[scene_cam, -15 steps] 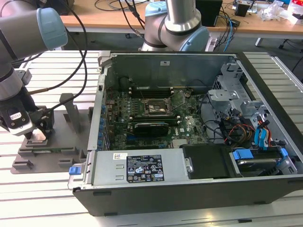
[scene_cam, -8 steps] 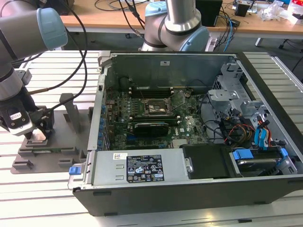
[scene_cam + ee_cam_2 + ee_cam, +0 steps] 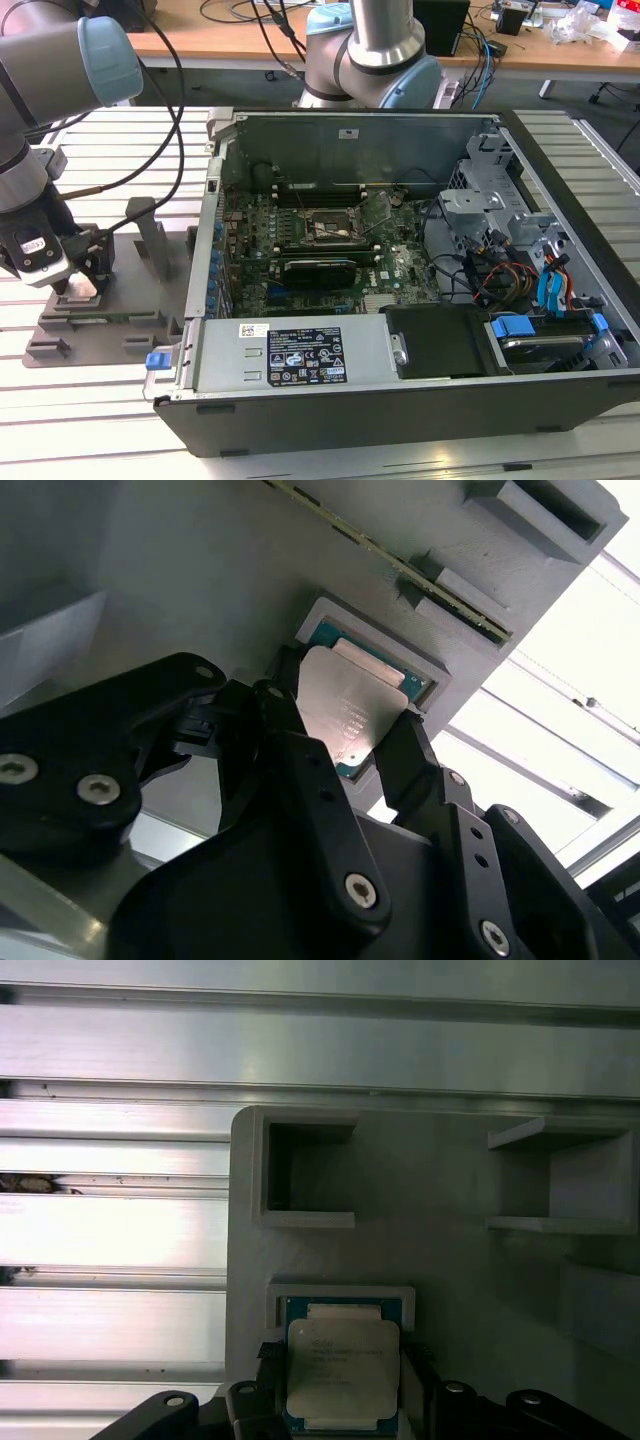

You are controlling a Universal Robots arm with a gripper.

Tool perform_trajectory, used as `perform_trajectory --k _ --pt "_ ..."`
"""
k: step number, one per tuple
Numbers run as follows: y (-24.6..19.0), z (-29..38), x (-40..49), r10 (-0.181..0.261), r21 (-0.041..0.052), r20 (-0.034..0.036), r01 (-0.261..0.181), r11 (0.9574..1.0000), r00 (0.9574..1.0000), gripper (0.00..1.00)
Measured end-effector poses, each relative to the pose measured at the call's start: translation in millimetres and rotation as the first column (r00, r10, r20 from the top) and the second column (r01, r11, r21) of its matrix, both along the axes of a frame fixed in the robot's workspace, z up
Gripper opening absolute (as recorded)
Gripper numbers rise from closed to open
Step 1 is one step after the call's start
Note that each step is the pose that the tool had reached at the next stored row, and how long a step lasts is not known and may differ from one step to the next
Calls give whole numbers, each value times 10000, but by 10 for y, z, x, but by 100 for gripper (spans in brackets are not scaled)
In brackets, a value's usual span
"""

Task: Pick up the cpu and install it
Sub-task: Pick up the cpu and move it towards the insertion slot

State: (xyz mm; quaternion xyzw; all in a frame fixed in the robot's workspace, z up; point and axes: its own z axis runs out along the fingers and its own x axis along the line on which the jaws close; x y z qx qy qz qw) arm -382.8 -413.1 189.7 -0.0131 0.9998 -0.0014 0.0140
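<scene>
The cpu [image 3: 342, 1360], a flat square chip with a shiny silver top and green edge, lies at a shallow square pocket of the grey plastic tray [image 3: 450, 1260]. My gripper [image 3: 342, 1372] straddles it, and a black finger [image 3: 288, 725] lies against each of two opposite edges of the cpu [image 3: 352, 705]. In the exterior view my gripper [image 3: 78, 285] is down on the tray [image 3: 120, 320] at that view's left. The motherboard socket [image 3: 328, 232] stands with its metal frame raised inside the open computer case [image 3: 400, 380].
The tray carries other raised pockets [image 3: 305, 1175] and upright fixtures [image 3: 150, 235]. The case has tall walls, drive cages [image 3: 480, 200] and loose cables [image 3: 500, 275] at the exterior view's right. Another robot arm's base [image 3: 375, 55] stands behind the case. Slotted aluminium table [image 3: 110, 1230] surrounds the tray.
</scene>
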Motion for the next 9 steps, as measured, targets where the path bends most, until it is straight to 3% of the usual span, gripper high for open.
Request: perform_trajectory --k 9 --pt "1 149 0 2 -3 -4 -2 10000 10000 55"
